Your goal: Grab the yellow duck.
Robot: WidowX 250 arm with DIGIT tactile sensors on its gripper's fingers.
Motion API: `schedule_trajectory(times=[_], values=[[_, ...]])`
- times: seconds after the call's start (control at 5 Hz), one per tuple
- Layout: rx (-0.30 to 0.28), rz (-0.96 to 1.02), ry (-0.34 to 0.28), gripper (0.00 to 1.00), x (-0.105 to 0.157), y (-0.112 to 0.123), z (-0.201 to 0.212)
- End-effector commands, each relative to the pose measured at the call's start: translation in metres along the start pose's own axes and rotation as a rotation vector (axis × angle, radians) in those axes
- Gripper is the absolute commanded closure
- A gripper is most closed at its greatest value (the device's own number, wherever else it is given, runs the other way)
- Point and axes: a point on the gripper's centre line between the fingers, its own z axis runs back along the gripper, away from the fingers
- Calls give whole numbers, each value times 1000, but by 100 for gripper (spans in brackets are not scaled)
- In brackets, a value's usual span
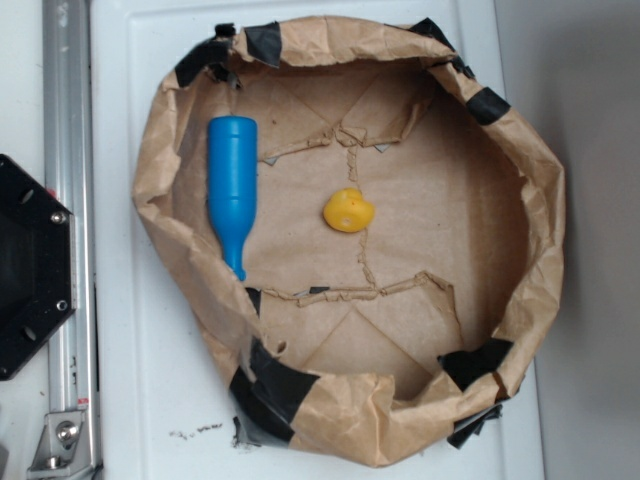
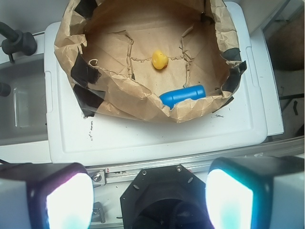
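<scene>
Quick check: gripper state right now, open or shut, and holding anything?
Gripper: open, fingers wide apart, holding nothing; the duck lies untouched in the paper bag.

even, bright light; the fingers [image 2: 228,200] glow overexposed and blurred in the wrist view.

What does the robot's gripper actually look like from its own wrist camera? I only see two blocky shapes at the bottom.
Those two blocks are the fingers of the gripper. Each is chunky and squarish with rounded corners, dark grey to black along the outer edges. Their inner faces glare bright white with a pale teal tint, so any texture is washed out. No cables or markings show on them.
</scene>
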Motion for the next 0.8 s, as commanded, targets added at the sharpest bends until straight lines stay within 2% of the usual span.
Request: schedule_trajectory(times=[0.0, 0.2, 0.4, 0.6], values=[[0, 0, 0, 0, 0, 0, 0], [82, -8, -6, 0, 47, 18, -32], [112, -39, 16, 0, 94, 27, -65], [87, -194, 30, 0, 125, 33, -104]])
